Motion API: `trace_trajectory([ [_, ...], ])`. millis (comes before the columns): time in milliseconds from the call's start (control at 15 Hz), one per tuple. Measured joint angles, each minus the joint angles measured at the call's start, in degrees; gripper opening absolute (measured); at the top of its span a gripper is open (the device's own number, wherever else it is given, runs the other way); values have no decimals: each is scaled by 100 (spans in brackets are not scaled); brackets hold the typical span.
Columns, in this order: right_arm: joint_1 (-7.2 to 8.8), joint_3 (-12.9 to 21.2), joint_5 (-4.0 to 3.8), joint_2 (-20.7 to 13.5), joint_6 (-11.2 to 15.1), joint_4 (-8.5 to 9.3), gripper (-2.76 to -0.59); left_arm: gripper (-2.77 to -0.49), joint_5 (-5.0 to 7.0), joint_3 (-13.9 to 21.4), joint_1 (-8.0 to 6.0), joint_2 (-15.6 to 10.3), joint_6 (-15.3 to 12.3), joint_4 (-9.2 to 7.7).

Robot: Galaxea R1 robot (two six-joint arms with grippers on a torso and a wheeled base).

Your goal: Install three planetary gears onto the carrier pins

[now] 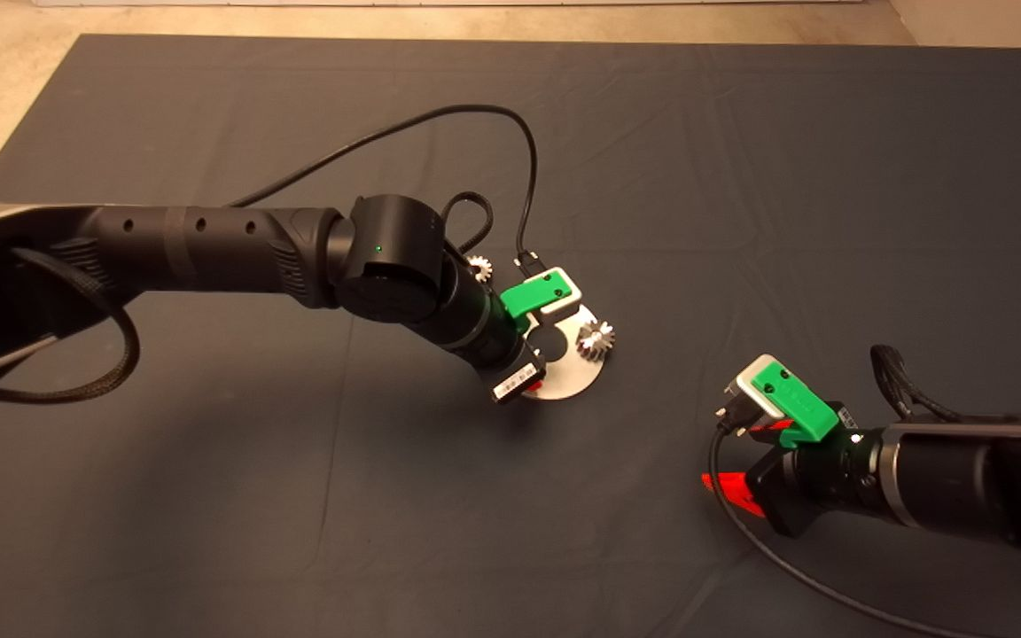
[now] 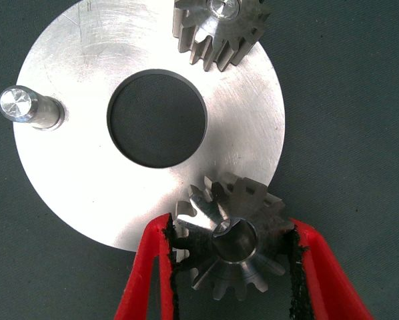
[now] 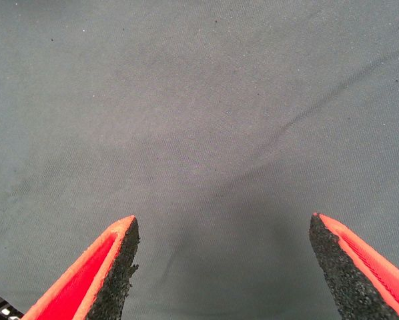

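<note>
While pinching the held gear point(image 2: 234, 257) by its teeth between both black pads of the left claw point(image 2: 231, 225), hanging at the rim of the disc point(image 2: 86, 180), half over metal and half over the mat point(image 1: 741, 177). Judging this as the second fitting: lining the bore up over a pin. Seeing a bright spot inside the bore, possibly a pin tip, but not being able to tell for sure.

Doing it well probably means:
- levelling the gear first, since it is looking tilted, with one face leaning toward the disc's centre hole point(image 2: 158, 119);
- centring the bore squarely before lowering, and lowering gently;
- loosening the grip only once the gear is sitting flat.

Noting the seated gear point(image 2: 216, 27) already sitting on its pin at the far side of the disc, well apart from the held one. Noting the bare pin point(image 2: 18, 107) standing upright, waiting for the loose gear point(image 1: 479, 266), which is lying on the mat just behind the left arm.

Watching the black cable point(image 1: 528, 159) looping above the disc, though not blocking anything. Resting at the table's lower right, the right claw point(image 3: 223, 221) is gaping wide over bare mat, gripping nothing.
</note>
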Motion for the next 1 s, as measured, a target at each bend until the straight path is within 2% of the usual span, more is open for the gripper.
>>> trace_trajectory([
  [533,0,0,0,0,0,0,-147,-256,-42,2,6,-29,9,1],
  [667,0,0,-2,0,0,0,-147,-256,-118,5,23,-63,20,2],
  [1000,0,0,0,0,0,0,-147,-256,-121,9,32,-72,79,20],
])
